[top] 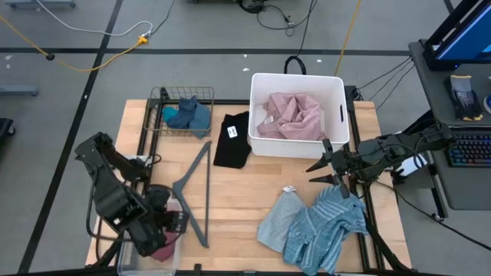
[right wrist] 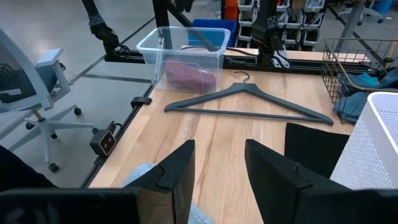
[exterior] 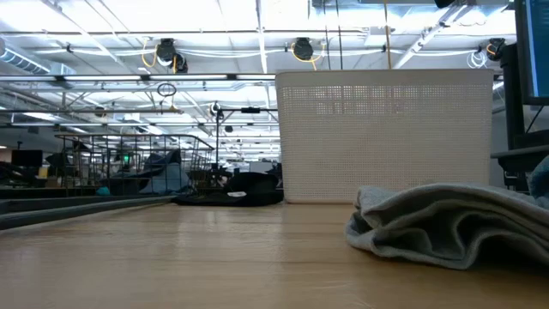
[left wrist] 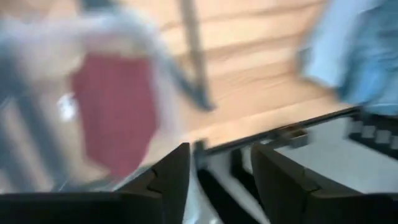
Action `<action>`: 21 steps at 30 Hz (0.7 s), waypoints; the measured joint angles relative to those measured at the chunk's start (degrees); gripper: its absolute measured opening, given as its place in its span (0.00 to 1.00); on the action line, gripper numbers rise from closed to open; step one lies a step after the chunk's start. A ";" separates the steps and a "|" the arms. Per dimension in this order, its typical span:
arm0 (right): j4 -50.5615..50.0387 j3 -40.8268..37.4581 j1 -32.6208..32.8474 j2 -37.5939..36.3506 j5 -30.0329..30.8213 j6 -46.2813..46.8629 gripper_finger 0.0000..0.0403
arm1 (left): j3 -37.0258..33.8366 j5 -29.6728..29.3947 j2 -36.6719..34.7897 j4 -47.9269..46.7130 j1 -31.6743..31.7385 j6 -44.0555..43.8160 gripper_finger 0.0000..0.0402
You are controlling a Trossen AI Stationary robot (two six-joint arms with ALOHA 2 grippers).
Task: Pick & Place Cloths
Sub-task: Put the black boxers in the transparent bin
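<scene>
Pink cloth [top: 290,116] fills the white basket [top: 259,84] at the counter's [top: 230,199] far side, with a black cloth [top: 232,141] just beside it and a teal one [top: 189,115] in the wire basket [top: 159,98]. The right tool [top: 321,170], fingers spread and holding nothing, hovers over the striped blue garment [top: 326,224]. The left tool [top: 175,222], also spread, sits by the clear bin [right wrist: 180,46] holding a maroon cloth [right wrist: 186,76].

Grey cloth [exterior: 450,225] lies crumpled on table [exterior: 171,257], near cam. White bin [exterior: 383,137] behind it; black cloth [exterior: 233,196] beside bin.
</scene>
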 joint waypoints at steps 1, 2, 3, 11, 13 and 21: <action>0.00 0.00 0.00 0.00 0.00 0.00 0.33 | 0.77 -2.46 0.00 0.85 0.82 2.26 0.40; 0.00 0.00 0.00 0.00 -0.01 0.00 0.33 | 1.31 -4.74 -0.01 2.21 1.90 4.72 0.38; 0.00 0.00 0.00 0.00 -0.04 0.00 0.33 | 1.67 -7.11 -0.02 3.81 3.14 7.48 0.36; -0.07 0.00 0.00 0.01 -0.17 -0.23 0.33 | 1.82 -17.33 1.36 21.98 15.38 39.90 0.20; -0.07 0.00 0.00 0.00 -0.17 -0.24 0.33 | 1.82 -17.20 2.59 25.50 18.83 48.60 0.16; -0.11 0.00 0.00 0.00 -0.20 -2.15 0.33 | 1.80 -12.96 7.75 25.37 30.19 66.43 0.02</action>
